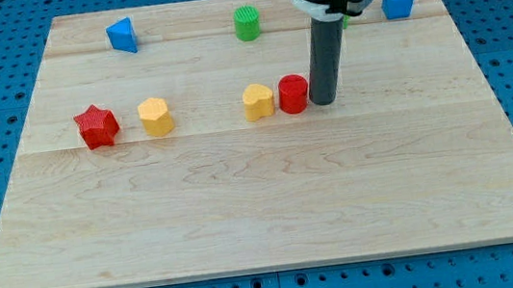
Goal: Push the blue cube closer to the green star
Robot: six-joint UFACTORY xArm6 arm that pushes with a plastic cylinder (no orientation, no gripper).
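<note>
Blue perforated base under a pale wooden desk [263,201]; blocks scattered mostly across its upper half. No hand on this arm, only a dark rod, so nothing is clenched or grasped; my tip [323,102] rests on the board touching or just beside the right side of the red cylinder [293,94], with a yellow block [257,101] against that cylinder's left. Blue cube [398,1] sits near the view's top right corner, up and to the right of my tip, well apart from it. Green star [346,19] is almost wholly hidden behind the rod housing; only a green sliver shows at its right edge, just left of the cube. Cube looks roughly square-on to the board edges, no long axis to speak of. Judgement: the push must run leftward, so my tip needs to get round to the cube's right face first. Elsewhere: green cylinder [248,23] top centre, blue triangular block [123,35] top left, red star [97,126] and yellow hexagonal block [156,117] mid left.
</note>
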